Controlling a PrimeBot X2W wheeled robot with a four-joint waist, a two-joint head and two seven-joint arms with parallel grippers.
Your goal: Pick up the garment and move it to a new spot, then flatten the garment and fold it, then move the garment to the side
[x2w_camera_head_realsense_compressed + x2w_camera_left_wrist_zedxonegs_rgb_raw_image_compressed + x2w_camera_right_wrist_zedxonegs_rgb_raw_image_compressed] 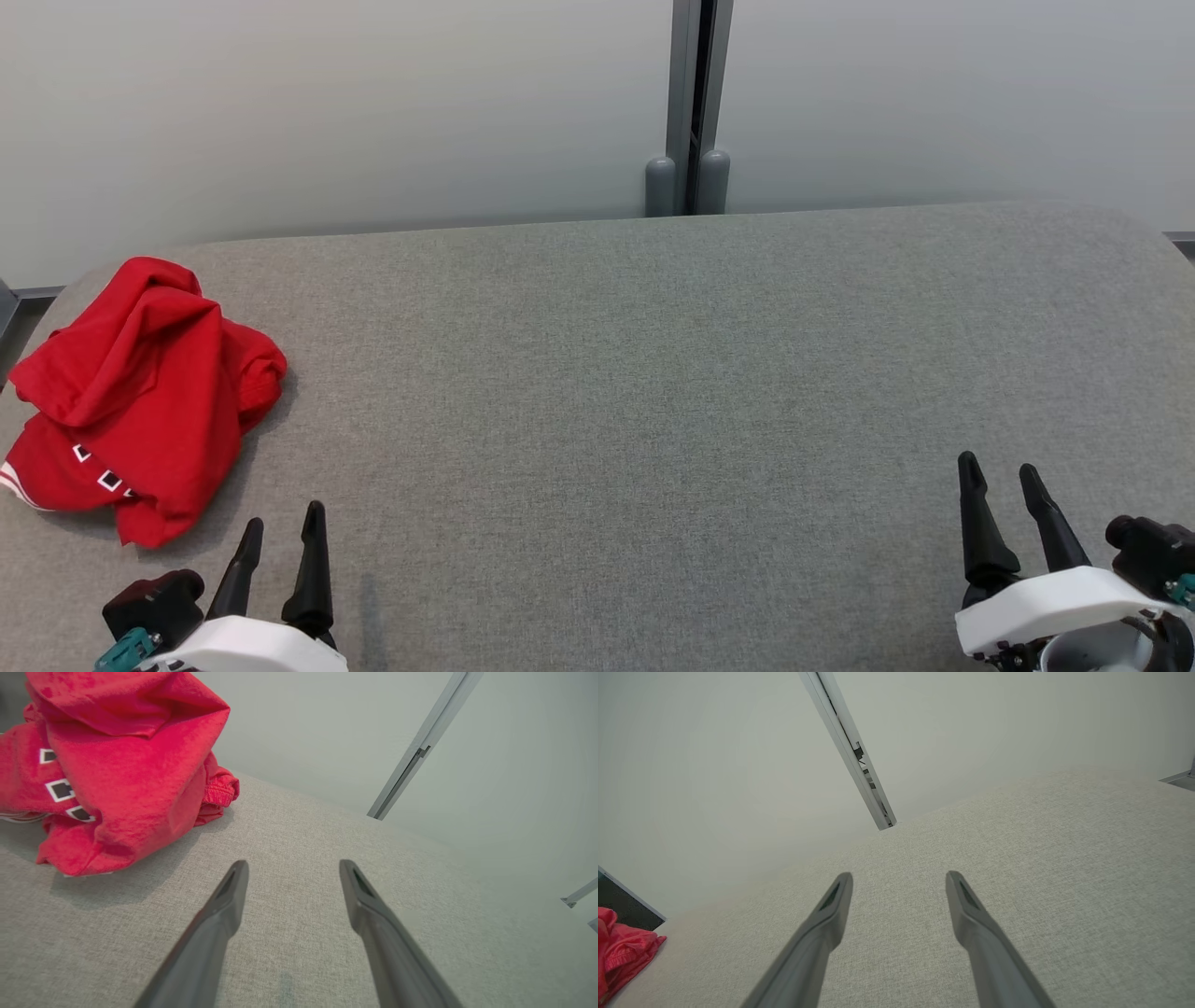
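Head view: no step looks done yet. The garment (140, 392) lies crumpled at 9 o'clock on the surface (653, 373), red (white-edged squares showing). The left gripper (283, 515) and right gripper (997, 464) gape, both empty. Left wrist view: garment at 10 o'clock, untouched. Right wrist view: red corner at 8 o'clock.

Head looks down; low wrists face forward — all share garment (140, 401).

I've got my left gripper (292, 868) hovering with fingers spread over the grey fabric surface (299, 858). The crumpled red garment (117, 765) sits ahead to the left, apart from the fingertips, nothing held.
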